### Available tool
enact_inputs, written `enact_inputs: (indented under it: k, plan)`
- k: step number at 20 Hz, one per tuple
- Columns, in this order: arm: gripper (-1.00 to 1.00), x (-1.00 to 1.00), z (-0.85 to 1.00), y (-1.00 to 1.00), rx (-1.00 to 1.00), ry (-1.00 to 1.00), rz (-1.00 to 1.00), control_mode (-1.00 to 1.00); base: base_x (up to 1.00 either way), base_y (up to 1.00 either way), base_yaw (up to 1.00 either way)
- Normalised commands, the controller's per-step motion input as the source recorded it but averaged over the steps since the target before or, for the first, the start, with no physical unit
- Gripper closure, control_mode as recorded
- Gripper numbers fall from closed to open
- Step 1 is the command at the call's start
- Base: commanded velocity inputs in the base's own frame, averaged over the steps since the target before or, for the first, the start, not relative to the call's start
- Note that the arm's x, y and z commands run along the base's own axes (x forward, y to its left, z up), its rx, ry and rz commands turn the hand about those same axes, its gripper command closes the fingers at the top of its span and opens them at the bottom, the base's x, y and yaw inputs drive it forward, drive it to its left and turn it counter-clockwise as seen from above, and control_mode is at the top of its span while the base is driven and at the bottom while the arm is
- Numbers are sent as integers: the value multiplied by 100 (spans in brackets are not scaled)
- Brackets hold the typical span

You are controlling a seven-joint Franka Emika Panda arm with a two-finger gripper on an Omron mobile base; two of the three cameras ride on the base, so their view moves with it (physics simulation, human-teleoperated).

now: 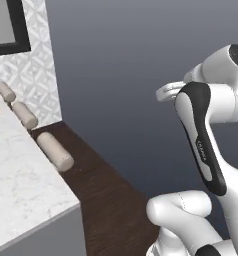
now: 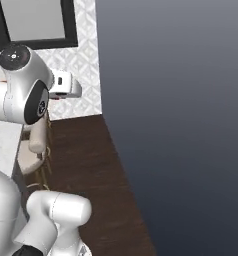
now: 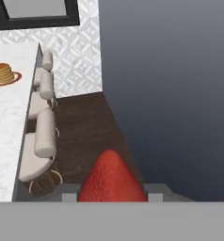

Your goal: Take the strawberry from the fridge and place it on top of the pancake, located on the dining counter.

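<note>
The strawberry (image 3: 112, 178) sits clamped between the gripper (image 3: 113, 195) fingers, its red tip pointing forward, carried high for the trip across. Going left to right in the hand view: the pancake (image 3: 3, 73) waits on its red plate (image 3: 15, 77) at the far left of the dining counter (image 3: 10, 122), beige stools (image 3: 44, 134) line its edge, then dark floor and grey wall
</note>
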Motion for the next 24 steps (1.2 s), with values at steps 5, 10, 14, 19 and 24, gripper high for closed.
enact_inputs:
  k: [5, 10, 14, 19, 24]
  plan:
    - [100, 0, 0, 0, 0, 0, 0, 100, 100, -48, 47]
    - [100, 0, 0, 0, 0, 0, 0, 100, 100, -40, 50]
    - [100, 0, 0, 0, 0, 0, 0, 100, 100, -30, 54]
    - [100, 0, 0, 0, 0, 0, 0, 100, 100, -34, 53]
    - [100, 0, 0, 0, 0, 0, 0, 100, 100, -35, 54]
